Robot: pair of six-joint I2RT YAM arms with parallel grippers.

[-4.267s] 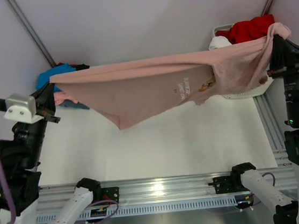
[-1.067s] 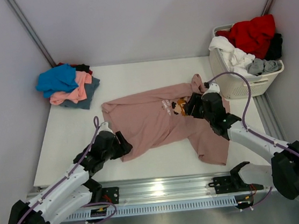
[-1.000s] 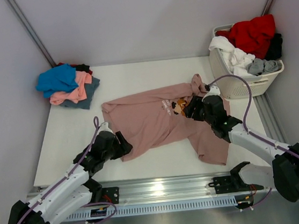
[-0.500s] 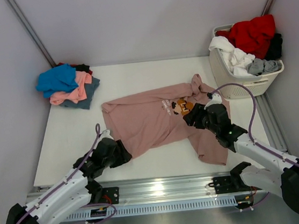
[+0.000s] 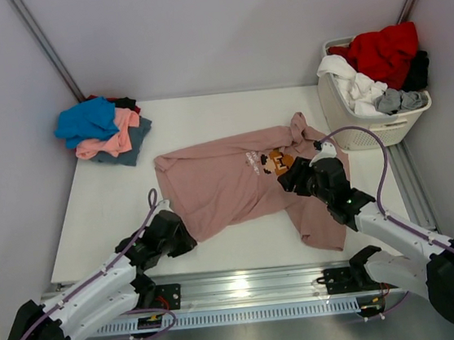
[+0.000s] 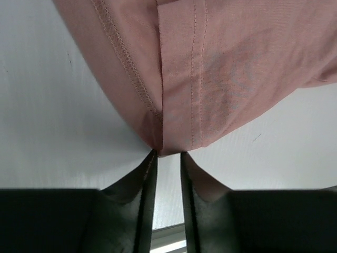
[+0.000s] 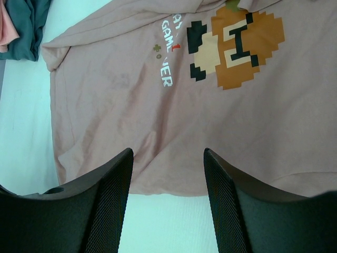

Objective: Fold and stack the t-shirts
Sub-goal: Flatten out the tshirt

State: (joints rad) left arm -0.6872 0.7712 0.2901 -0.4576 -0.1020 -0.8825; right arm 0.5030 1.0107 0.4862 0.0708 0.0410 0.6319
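Your left arm (image 5: 100, 283) lies low and stretched forward; the left hand (image 6: 167, 154) has its fingers only a narrow gap apart. Your right arm (image 5: 389, 221) reaches inward, wrist angled down; the right hand (image 7: 167, 152) is spread wide, holding nothing.

Overhead view facing down, both wrist views close, sharing pink t-shirt (image 5: 229, 190)

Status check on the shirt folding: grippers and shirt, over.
Left gripper narrowly open, tips at the hem corner of the dusty-pink t-shirt. Right gripper open above it. Shirt spread on table, print up. White slatted plastic basket stands apart.
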